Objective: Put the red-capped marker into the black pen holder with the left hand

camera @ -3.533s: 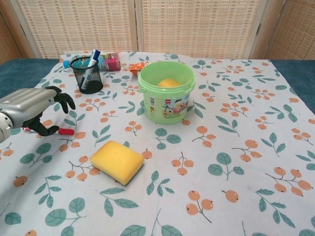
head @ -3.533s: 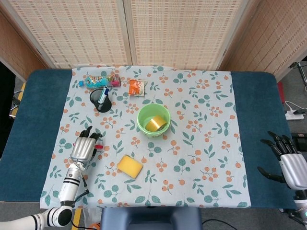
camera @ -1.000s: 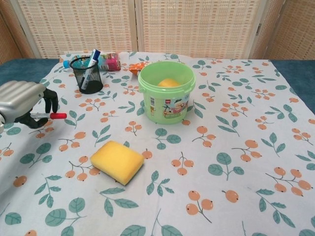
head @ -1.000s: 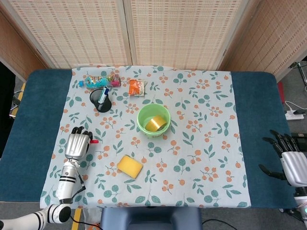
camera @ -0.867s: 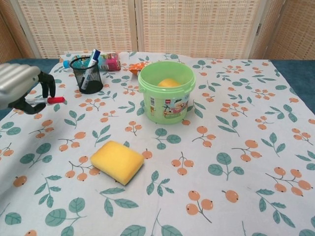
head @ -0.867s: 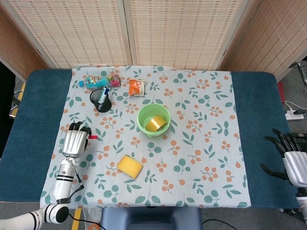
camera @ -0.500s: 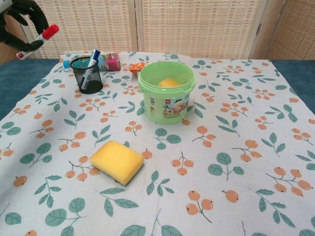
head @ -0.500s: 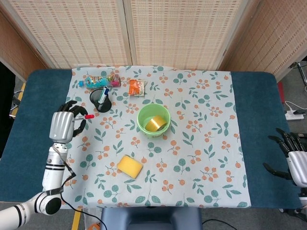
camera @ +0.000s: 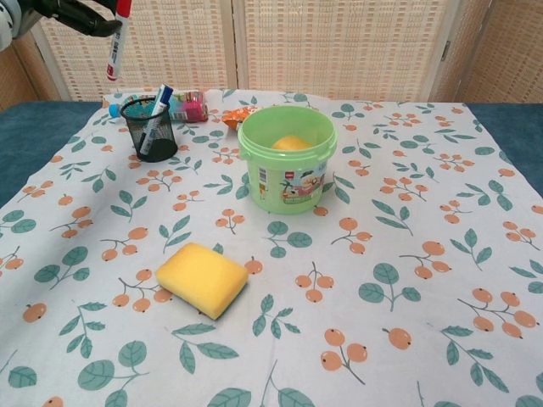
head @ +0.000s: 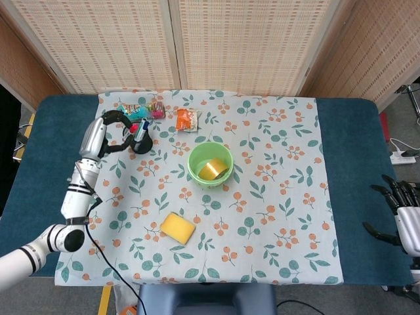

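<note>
**Red cap up, marker above the holder, drop still pending**

Red-capped marker [camera: 115,38] is pinched in my left hand [camera: 64,15], hanging almost vertical with the cap at the top and the body pointing down. Chest view puts it in the air above the black pen holder [camera: 154,130] and a bit to the left of it, not touching the rim. In head view the left hand [head: 105,134] sits just beside the holder [head: 140,141], fingers curled around toward it (marker's red cap is visible there).

Status as I read it: pick done, lift done, carry nearly done. Left to do: line the tip up over the opening, lower, let go. Holder already has a blue-capped marker [camera: 155,117] leaning in it, so I'd aim for the free side.

Right hand [head: 401,220] is idle at the far right edge of the blue table [head: 348,164], fingers spread, holding nothing.

Other stuff: green bucket [camera: 287,158], yellow sponge [camera: 202,278], both well apart from the drop zone.
</note>
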